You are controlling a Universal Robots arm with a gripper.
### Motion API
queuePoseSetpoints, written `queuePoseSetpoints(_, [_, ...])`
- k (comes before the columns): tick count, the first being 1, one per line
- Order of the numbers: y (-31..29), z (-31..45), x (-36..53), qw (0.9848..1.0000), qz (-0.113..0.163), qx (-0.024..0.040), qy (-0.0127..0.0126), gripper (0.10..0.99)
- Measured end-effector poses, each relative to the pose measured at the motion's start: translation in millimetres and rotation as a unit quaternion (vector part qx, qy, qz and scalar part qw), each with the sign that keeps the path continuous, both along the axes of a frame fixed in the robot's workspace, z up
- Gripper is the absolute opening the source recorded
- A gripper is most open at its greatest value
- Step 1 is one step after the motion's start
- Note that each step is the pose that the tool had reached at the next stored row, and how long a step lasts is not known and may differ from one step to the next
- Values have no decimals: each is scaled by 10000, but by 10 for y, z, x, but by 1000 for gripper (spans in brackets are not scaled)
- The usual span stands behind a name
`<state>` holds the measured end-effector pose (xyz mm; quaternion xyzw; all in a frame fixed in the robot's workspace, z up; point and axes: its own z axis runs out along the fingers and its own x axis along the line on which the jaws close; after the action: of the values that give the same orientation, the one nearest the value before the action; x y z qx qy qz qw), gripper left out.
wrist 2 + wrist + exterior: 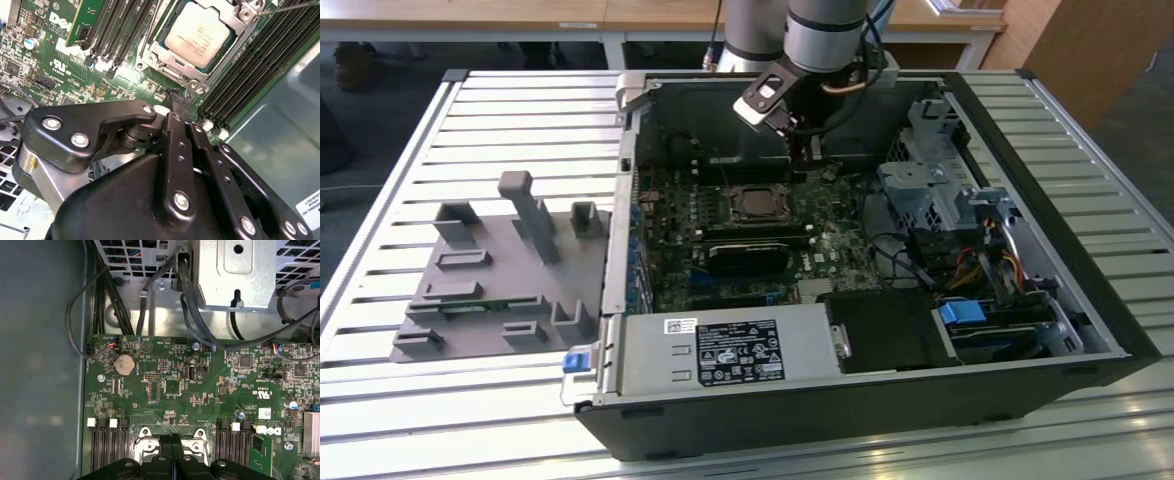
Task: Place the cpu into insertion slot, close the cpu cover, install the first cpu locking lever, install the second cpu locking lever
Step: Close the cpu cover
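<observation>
One cpu (pixel 200 32) near end effector (pixel 178 99)

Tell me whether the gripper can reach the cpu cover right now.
Probably yes: the gripper hangs just beside the cpu cover, which lies flat over the cpu, with nothing between them.

cpu (pixel 200 32): silver top, lying flat inside the silvery cpu cover (pixel 164 56) frame | jaws: black, pressed together, tips just beside the frame's edge | memory slots (pixel 122 27): black rows flanking both sides | motherboard (pixel 60 70): green
</observation>
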<state>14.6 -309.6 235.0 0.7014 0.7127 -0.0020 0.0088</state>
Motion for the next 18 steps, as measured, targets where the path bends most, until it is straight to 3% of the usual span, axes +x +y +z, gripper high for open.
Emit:
queuePoseSetpoints(9, [0, -3, -3, 10000, -1, 1, 0, 118])
queuePoseSetpoints(18, [0, -90, -52, 10000, 0, 0, 0, 118])
